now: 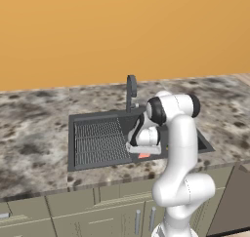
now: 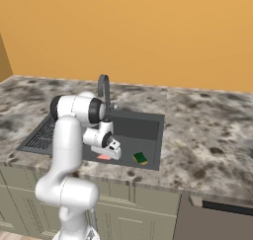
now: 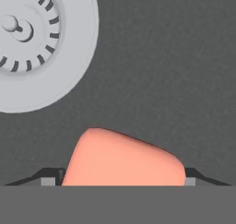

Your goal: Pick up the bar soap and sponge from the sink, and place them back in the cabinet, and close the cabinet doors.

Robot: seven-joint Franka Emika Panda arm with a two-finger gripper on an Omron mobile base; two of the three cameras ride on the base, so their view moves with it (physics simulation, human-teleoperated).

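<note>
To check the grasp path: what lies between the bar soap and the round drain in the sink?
Bare dark sink floor separates the bar soap from the drain, in the hand view.

Light is even and bright in all three views, with no single source to pick out. The orange wall [image 1: 122, 31] is flat in tone, with no glare. The bench [image 2: 207, 130] shows its mottled pattern softly, slightly blurred, and edges are jagged from low resolution. The sink [image 1: 97, 143] reads dark, with little cast shadow inside. The arm [image 2: 66, 150] has gentle shading and faint highlights. In the hand view the soap [image 3: 124, 161] is soft-edged and smoothly shaded.
</note>
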